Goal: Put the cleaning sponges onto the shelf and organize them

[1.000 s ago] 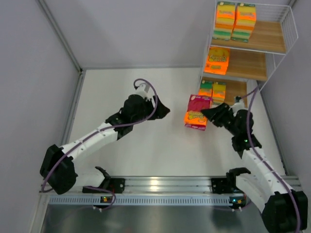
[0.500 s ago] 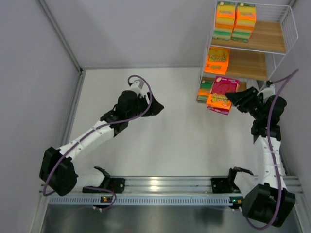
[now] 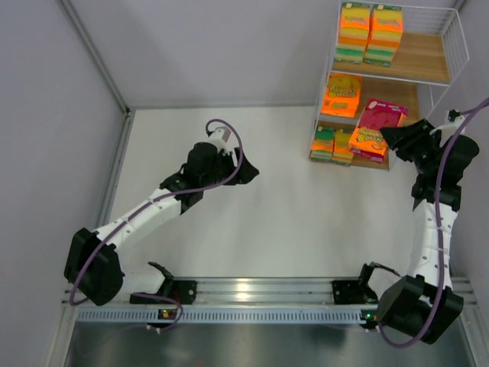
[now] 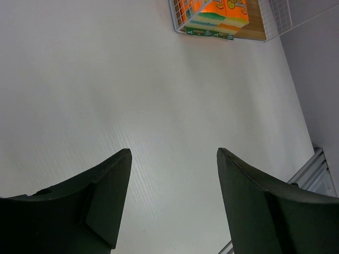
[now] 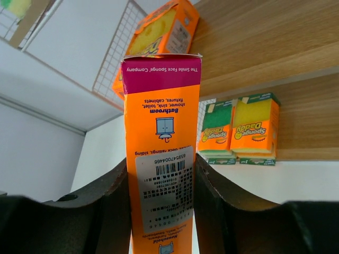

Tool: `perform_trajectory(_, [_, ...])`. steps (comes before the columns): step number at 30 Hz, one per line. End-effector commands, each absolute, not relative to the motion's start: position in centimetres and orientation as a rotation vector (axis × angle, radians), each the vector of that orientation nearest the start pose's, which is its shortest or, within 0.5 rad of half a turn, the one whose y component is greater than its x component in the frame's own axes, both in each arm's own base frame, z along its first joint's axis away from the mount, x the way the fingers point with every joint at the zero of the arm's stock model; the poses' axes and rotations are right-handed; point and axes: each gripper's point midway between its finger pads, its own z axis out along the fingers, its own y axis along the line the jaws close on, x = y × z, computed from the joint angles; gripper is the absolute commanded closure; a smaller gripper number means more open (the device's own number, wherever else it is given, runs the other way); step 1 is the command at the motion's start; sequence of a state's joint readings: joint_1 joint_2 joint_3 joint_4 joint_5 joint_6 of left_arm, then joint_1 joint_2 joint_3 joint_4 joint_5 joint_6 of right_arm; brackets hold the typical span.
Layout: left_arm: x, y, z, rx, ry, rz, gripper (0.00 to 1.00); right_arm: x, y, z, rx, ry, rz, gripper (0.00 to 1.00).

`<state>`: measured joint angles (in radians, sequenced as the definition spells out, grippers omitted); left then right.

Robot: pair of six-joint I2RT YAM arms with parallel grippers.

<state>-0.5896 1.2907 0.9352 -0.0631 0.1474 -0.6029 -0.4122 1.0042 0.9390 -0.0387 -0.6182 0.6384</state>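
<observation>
My right gripper point(image 3: 391, 136) is shut on the magenta-topped orange sponge pack point(image 3: 375, 130) and holds it in the air in front of the shelf point(image 3: 428, 67), level with its middle board. In the right wrist view the pack point(image 5: 163, 153) stands between my fingers point(image 5: 214, 193). Two sponge stacks point(image 3: 371, 34) sit on the top board, one orange pack point(image 3: 342, 95) on the middle board, and two packs point(image 3: 333, 144) on the bottom board; these also show in the right wrist view point(image 5: 241, 127). My left gripper point(image 3: 252, 173) is open and empty over the bare table; its jaws point(image 4: 172, 201) stand wide apart.
The white table point(image 3: 252, 229) is walled by grey panels at left and back. The shelf's white wire frame point(image 3: 456, 38) rises at the far right. A metal rail point(image 3: 252, 294) carries both arm bases at the near edge.
My right gripper has kept hold of the magenta-topped pack and carried it up and to the right, to the shelf's middle board. The left arm has drawn back a little.
</observation>
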Motion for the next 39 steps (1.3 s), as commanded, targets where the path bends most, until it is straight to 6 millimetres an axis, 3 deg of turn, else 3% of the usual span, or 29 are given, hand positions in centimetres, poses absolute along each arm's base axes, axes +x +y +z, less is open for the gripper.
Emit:
perform_trajectory(1, [31.9,-27.3,23.9,0.159,2.008,-0.909,0.28,35.2,-3.9,34.5,0.405,1.604,0.621,0.67])
perform_trajectory(4, [32.8,-26.9,26.2,0.195,1.934,-0.857,0.27,35.9,-4.4,35.1,0.398,1.582,0.617,0.66])
perform_trajectory(7, [32.9,-27.0,27.2,0.220,1.906,-0.852,0.27,36.5,-4.7,35.3,0.404,1.576,0.622,0.65])
perform_trajectory(15, [32.5,-29.1,25.4,0.281,1.962,-0.949,0.28,38.0,-5.6,36.2,0.416,1.535,0.633,0.65])
perform_trajectory(22, [32.4,-29.5,25.6,0.315,1.945,-0.954,0.28,39.0,-5.9,36.8,0.402,1.529,0.648,0.66])
perform_trajectory(26, [32.2,-29.6,24.5,0.312,1.974,-0.962,0.28,39.2,-6.3,36.7,0.417,1.524,0.633,0.65])
perform_trajectory(32, [32.2,-29.6,25.4,0.311,1.933,-0.974,0.28,40.2,-6.9,36.6,0.439,1.520,0.618,0.64])
perform_trajectory(39, [32.3,-29.7,25.5,0.306,1.927,-0.971,0.28,41.9,-6.2,36.5,0.451,1.520,0.633,0.62])
